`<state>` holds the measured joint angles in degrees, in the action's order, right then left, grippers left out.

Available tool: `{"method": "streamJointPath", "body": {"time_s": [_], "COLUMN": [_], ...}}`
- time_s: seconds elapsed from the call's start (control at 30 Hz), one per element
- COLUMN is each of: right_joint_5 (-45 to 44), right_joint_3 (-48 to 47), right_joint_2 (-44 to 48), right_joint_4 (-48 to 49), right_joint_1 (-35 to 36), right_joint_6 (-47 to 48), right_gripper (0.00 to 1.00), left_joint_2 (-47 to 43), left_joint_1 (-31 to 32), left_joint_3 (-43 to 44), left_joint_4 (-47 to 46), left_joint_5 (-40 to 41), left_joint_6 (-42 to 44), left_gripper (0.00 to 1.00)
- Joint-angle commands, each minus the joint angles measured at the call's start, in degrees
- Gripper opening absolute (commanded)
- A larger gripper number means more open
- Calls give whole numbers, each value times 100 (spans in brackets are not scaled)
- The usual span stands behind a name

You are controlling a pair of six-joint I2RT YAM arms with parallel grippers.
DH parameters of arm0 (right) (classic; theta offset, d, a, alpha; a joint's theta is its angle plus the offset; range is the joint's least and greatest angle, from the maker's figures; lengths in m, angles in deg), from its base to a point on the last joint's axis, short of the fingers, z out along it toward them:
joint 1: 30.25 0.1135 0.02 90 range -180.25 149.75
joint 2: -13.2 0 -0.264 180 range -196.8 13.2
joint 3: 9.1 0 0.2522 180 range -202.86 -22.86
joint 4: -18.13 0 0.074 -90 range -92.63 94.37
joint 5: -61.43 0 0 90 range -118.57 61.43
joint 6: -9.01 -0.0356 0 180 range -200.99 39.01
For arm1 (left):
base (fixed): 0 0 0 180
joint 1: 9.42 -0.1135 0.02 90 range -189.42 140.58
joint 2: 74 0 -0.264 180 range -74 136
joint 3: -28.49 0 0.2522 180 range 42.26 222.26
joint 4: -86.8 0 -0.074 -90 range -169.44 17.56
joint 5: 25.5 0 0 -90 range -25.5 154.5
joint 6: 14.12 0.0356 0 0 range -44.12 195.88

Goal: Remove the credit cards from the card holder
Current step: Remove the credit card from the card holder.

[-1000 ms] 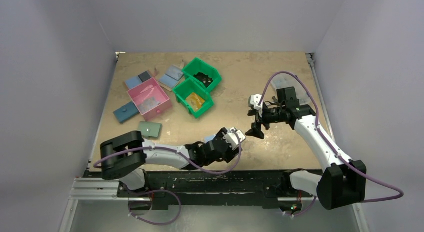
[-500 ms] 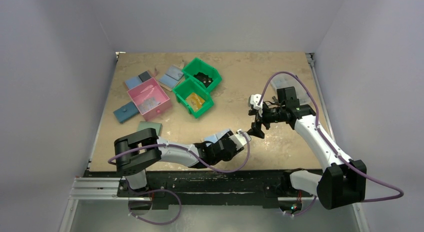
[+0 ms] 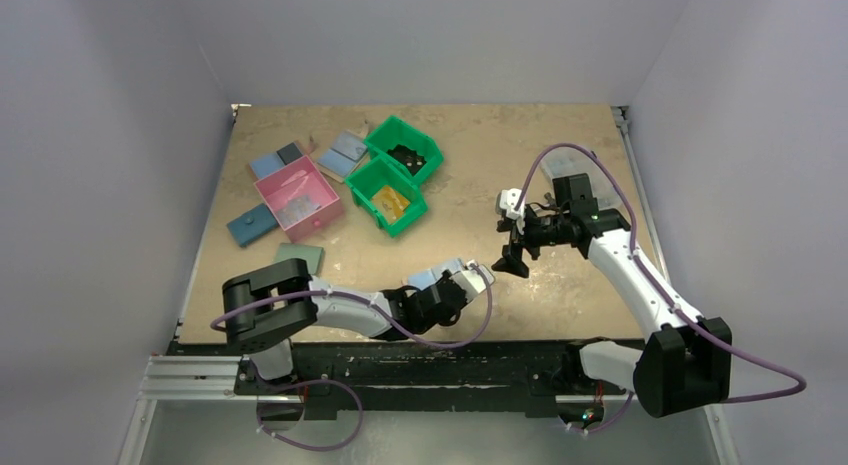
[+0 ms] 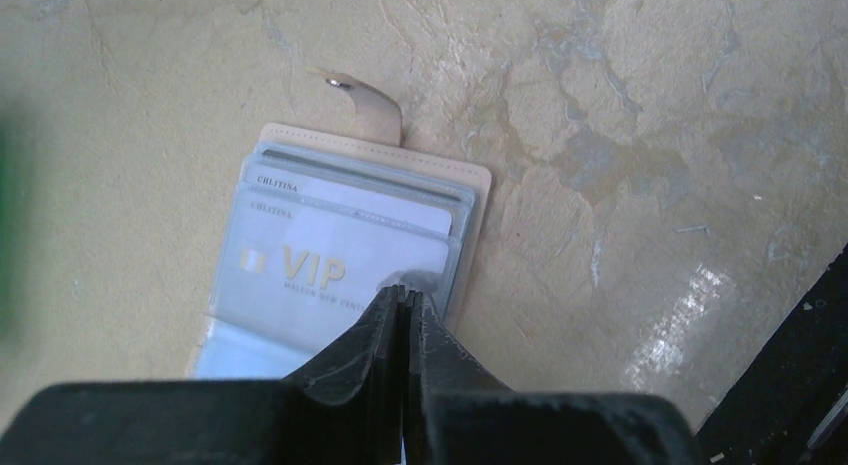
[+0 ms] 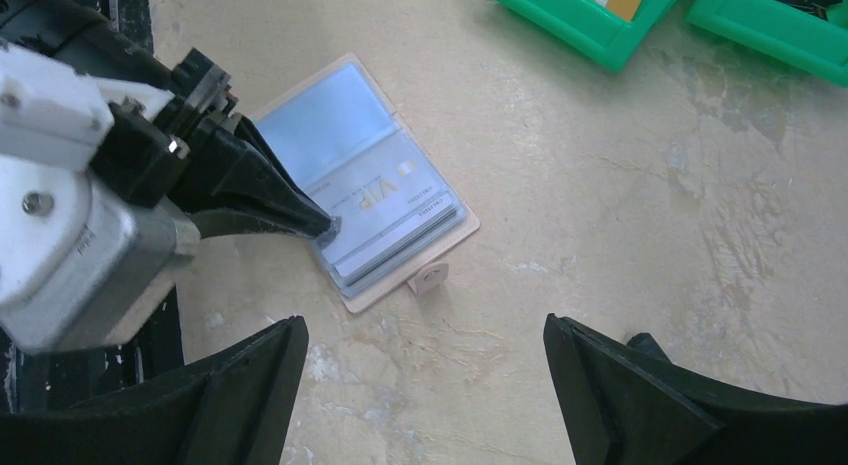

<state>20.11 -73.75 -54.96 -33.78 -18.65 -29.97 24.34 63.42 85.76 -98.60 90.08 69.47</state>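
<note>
The card holder [image 4: 474, 197] lies open on the table near the front edge, beige outside, with a light-blue panel [image 5: 330, 115] and a snap tab [image 4: 372, 103]. Stacked credit cards sit in its slots, a pale VIP card [image 4: 300, 270] on top. My left gripper [image 4: 405, 293] is shut, its tips [image 5: 326, 228] resting on the near corner of the VIP card's slot. Whether a card edge is pinched between the tips does not show. My right gripper [image 5: 422, 323] hangs wide open above bare table just right of the holder [image 3: 425, 277], holding nothing.
Two green bins [image 3: 403, 148] stand at the back left, the nearer one [image 3: 372, 177] holding a yellow-orange card [image 3: 392, 203]. A pink box [image 3: 298, 197], a dark-blue wallet [image 3: 251, 225], a sage-green wallet [image 3: 300, 257] and other flat wallets [image 3: 345, 150] lie beside them. The black front rail [image 3: 420, 360] is close.
My left gripper has gone from open to shut and has settled onto the card holder, drawing back a little to the left. The right arm has not moved.
</note>
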Motion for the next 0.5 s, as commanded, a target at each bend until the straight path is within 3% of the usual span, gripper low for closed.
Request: {"method": "streamJointPath", "body": {"time_s": [0.0, 0.2, 0.3, 0.37, 0.47], "right_joint_5": [23, 438, 378, 164, 124], "right_joint_3": [-230, -175, -162, -137, -215], "right_joint_2": [-84, -591, -814, -947, -1317], "right_joint_4": [21, 221, 494, 799, 1026], "right_joint_1": [-17, 100, 476, 744, 932], "right_joint_6": [-135, -844, -1293, -1703, -2319], "right_gripper": [99, 99, 97, 91, 74], "left_joint_2": [-522, -1308, -1732, -1925, -2075], "left_joint_1": [11, -59, -208, -406, -684], "left_joint_3": [-332, -1046, -1438, -1651, -2079], "left_joint_4": [-401, -960, -1024, -953, -1428], "left_joint_5": [153, 345, 469, 307, -233], "left_joint_6": [-381, -1658, -2826, -3569, -4326], "left_gripper": [0, 0, 0, 0, 0]}}
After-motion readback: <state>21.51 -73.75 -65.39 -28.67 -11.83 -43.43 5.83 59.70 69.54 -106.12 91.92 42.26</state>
